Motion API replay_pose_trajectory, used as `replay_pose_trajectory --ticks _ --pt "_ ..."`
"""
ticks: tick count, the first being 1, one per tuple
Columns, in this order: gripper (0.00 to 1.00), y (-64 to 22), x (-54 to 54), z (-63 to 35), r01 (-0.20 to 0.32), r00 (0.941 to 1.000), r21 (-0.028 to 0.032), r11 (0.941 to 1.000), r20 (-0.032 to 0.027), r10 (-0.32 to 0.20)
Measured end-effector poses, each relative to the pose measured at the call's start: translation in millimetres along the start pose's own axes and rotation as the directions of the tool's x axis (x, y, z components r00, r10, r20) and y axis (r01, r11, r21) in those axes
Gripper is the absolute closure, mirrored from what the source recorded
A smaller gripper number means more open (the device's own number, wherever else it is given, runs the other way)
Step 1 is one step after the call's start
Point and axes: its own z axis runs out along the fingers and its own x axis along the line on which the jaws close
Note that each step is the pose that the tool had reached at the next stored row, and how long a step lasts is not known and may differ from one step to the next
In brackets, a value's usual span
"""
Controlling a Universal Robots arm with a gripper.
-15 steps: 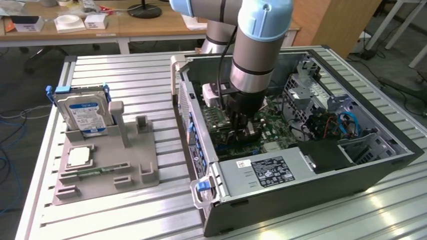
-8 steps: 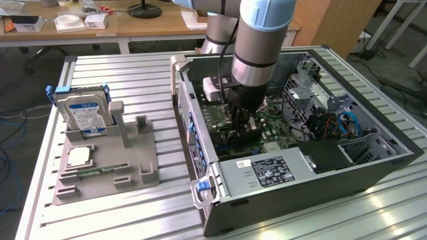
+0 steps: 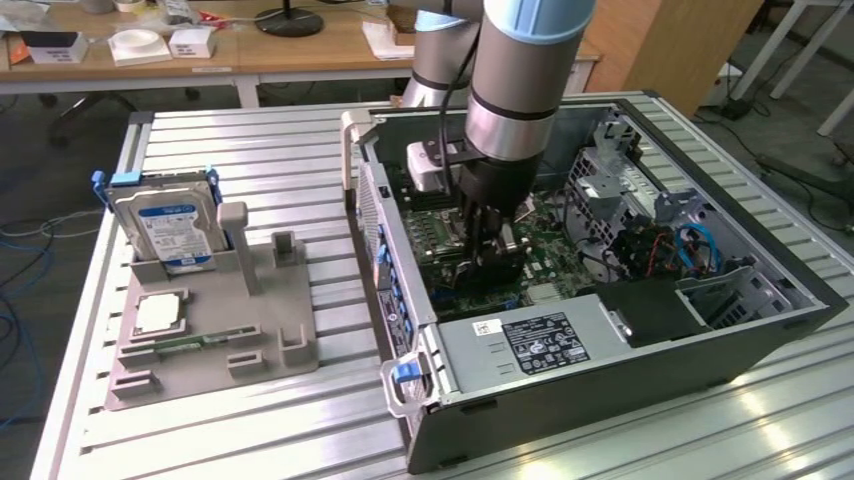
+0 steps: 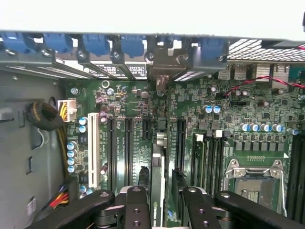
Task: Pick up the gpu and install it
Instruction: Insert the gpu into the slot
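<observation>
My gripper [image 3: 487,262] reaches down into the open computer case [image 3: 641,350], low over the green motherboard [image 3: 567,262]. In the wrist view the gpu [image 4: 157,167] appears edge-on as a thin green card running from between my black fingers [image 4: 138,210] towards the case's rear wall, where its grey metal bracket [image 4: 163,67] sits among the blue slot clips. The gripper [image 4: 167,210] is part open, with the card between its fingers. The card stands in line with the long black expansion slots [image 4: 127,143]. Whether it is seated in a slot I cannot tell.
An empty CPU socket [image 4: 255,179] lies beside the slots, and cable bundles [image 4: 47,117] run along the case wall. The power supply [image 3: 534,340] fills the case's near corner. On the exterior view's left a grey fixture [image 3: 267,340] holds a hard drive [image 3: 167,225] and a processor [image 3: 158,313].
</observation>
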Motion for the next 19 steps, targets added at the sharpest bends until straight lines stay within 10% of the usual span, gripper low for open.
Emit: replay_pose_trajectory --ticks 11,19 --pt "0.68 -0.5 -0.2 -12.0 0.0 1.0 0.001 1.0 0.0001 0.0" --pt "0.9 -0.5 -0.1 -12.0 0.0 1.0 0.0009 1.0 0.0 0.0"
